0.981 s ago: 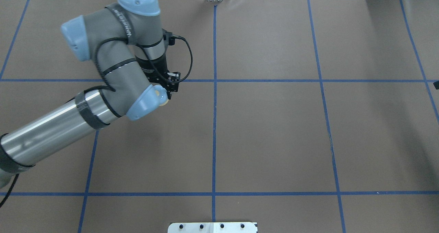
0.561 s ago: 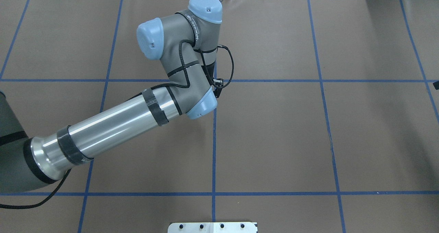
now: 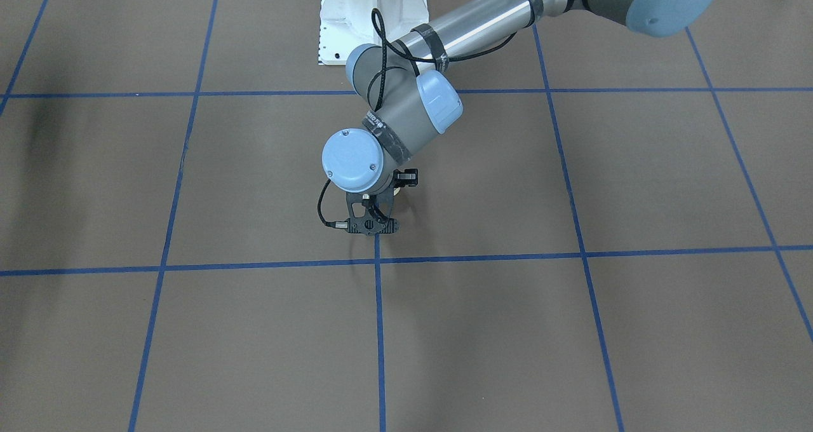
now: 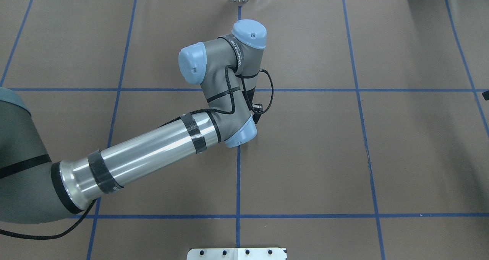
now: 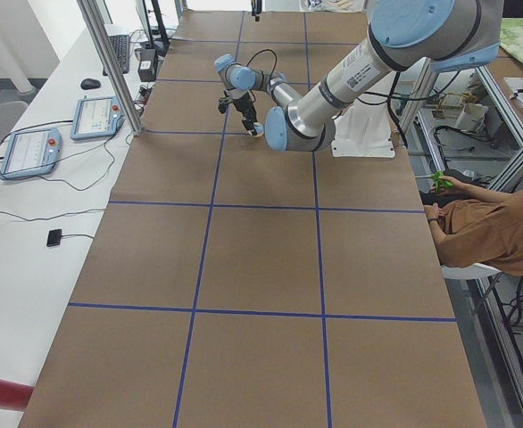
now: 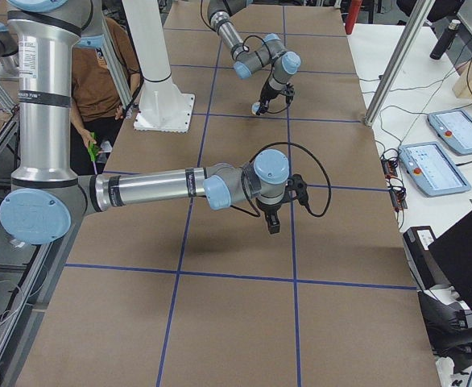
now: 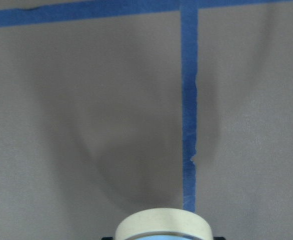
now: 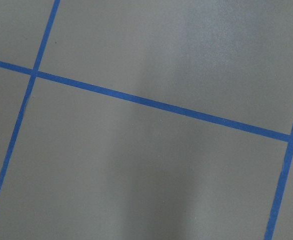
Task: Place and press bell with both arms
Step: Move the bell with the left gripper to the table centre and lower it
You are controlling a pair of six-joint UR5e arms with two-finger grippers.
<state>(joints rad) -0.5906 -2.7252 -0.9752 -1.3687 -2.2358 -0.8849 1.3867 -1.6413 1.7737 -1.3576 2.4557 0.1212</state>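
The bell shows as a cream ring with a light-blue rim (image 7: 161, 225) at the bottom edge of the left wrist view, held above the brown table. In the front-facing view only a cream sliver of the bell (image 3: 395, 192) peeks out beneath the wrist. My left gripper (image 3: 390, 190) is shut on it, pointing down near the table's central blue line. In the overhead view the left arm (image 4: 229, 80) hides both gripper and bell. My right gripper (image 6: 272, 226) hangs low over the table at the near end of the exterior right view; I cannot tell its state.
The brown table cover (image 4: 305, 156) carries a blue tape grid. The white pedestal base (image 3: 371, 13) stands at the robot's side of the table. A seated person (image 5: 493, 232) is beside it. Control tablets (image 5: 29, 152) lie on a side bench, next to a metal post (image 5: 110, 62).
The left arm swept right from the left grid cell to the central blue line, then drew slightly back toward the robot. The bell, visible earlier by the gripper, is now covered by the wrist.
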